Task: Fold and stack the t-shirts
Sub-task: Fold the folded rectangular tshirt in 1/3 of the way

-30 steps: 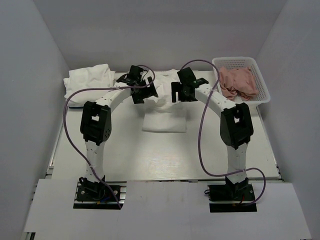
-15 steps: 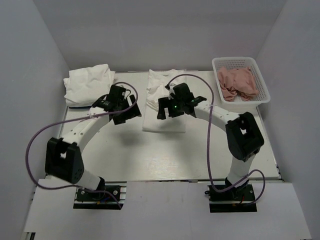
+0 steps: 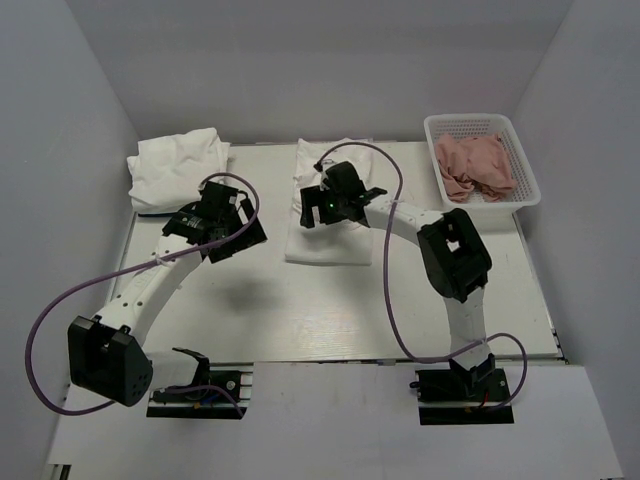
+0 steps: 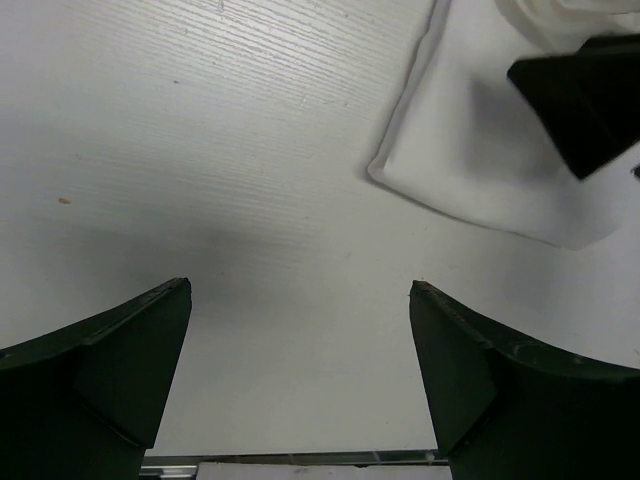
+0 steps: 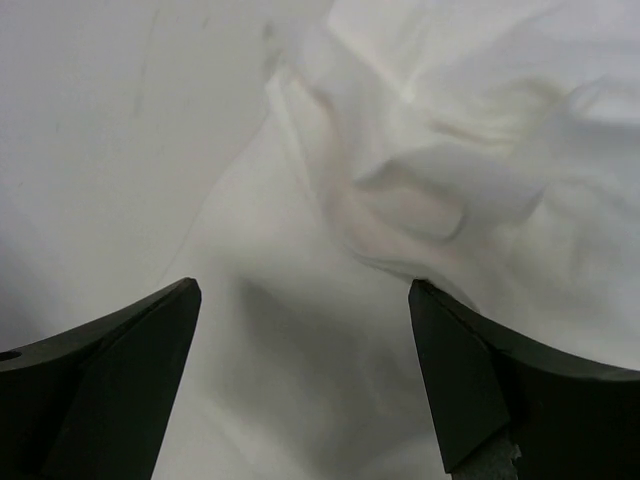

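Note:
A white t-shirt lies folded lengthwise in the middle of the table, its far part rumpled. My right gripper hovers open over that rumpled far-left part. In the right wrist view the gripper has its jaws wide apart above creased white cloth. My left gripper is open and empty over bare table, left of the shirt. In the left wrist view the gripper sees a shirt corner at the upper right. A folded white bundle sits at the back left. No print shows.
A white plastic basket holding pink cloth stands at the back right. White walls close in the table on the left, back and right. A purple cable loops from each arm. The right gripper's dark body shows in the left wrist view.
The left gripper came away from the back centre. The left arm swung left and nearer, off the shirt. The right gripper moved left and now hovers over the shirt's far-left part.

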You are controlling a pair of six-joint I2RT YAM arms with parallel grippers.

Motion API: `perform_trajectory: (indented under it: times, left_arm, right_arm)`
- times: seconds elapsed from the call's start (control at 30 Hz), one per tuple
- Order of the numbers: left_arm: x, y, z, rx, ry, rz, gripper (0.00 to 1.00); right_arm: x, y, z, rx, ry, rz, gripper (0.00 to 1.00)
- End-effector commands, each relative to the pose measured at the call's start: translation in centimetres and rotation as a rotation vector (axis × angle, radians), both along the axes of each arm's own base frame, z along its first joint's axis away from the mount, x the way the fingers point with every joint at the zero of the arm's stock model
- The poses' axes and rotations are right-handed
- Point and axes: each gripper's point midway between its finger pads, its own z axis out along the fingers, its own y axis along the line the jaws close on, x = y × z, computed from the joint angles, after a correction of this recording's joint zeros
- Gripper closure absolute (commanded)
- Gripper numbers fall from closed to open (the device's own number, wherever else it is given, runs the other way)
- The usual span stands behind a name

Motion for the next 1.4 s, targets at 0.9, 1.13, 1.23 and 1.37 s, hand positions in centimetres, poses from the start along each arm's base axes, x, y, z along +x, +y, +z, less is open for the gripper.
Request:
perform_trajectory:
  times: [0.9, 1.13, 1.23, 1.37]
  left_arm:
    - [2.3, -5.9, -1.9, -0.202, -0.003, -0.202, 0.0]
    - [0.5, -4.3, -2.9, -0.142, 0.042, -0.173, 0.0]
    - [-0.1, -3.8, -2.6, -0.131, 0.04, -0.164, 0.0]
    - [-0.2, -3.6, -2.5, -0.122, 0.039, -0.158, 0.0]
  right_arm:
    - [-2.0, -2.5, 4.6, 0.094, -0.062, 0.001, 0.1]
    - [-0.5, 0.8, 2.3, 0.106, -0.028, 0.05, 0.1]
    - [1.0, 1.1, 1.0, 0.093, -0.029, 0.007, 0.1]
    - [4.3, 1.8, 0.2, 0.085, -0.089, -0.03, 0.1]
